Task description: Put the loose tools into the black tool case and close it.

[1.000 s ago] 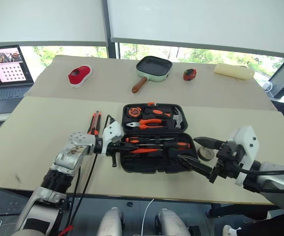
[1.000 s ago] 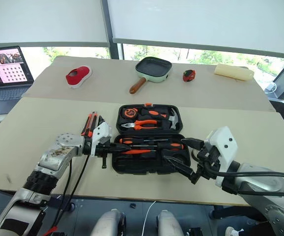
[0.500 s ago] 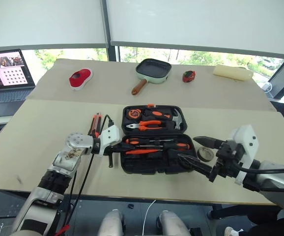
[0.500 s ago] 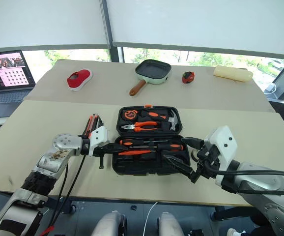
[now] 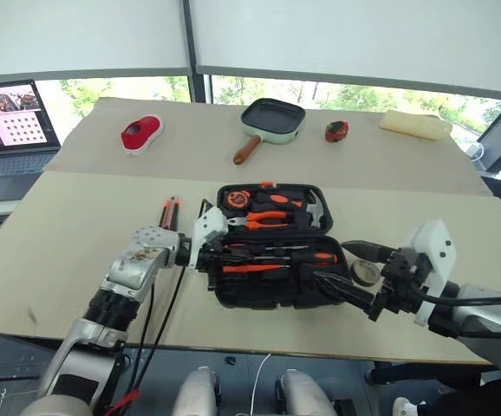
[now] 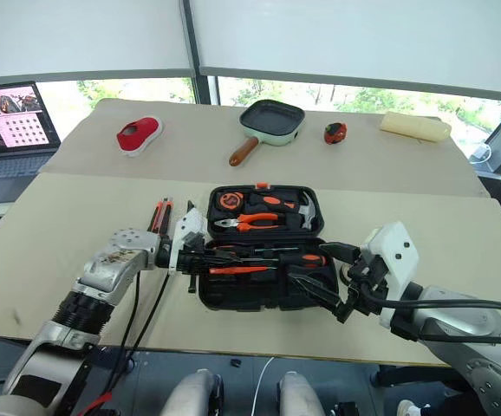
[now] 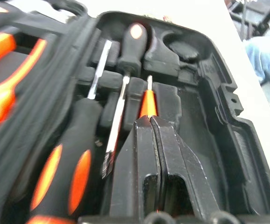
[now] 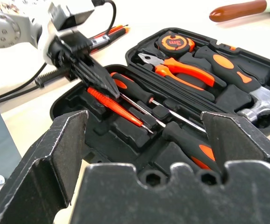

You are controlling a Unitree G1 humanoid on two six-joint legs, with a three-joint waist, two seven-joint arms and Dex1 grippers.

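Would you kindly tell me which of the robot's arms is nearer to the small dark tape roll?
The right. Its open tool hovers just beside the tape roll, while the shut left tool is across the black tool case.

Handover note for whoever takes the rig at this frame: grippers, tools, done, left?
Left gripper: shut, holding nothing, just above the slim orange screwdriver, which lies in the front half of the open black tool case.
Right gripper: open, holding nothing, at the case's right front corner.
Done: two black-and-orange screwdrivers lie in the front half.
Left: seat the orange screwdriver; pack the orange-and-black tool on the table left of the case and the tape roll to its right; close the case.
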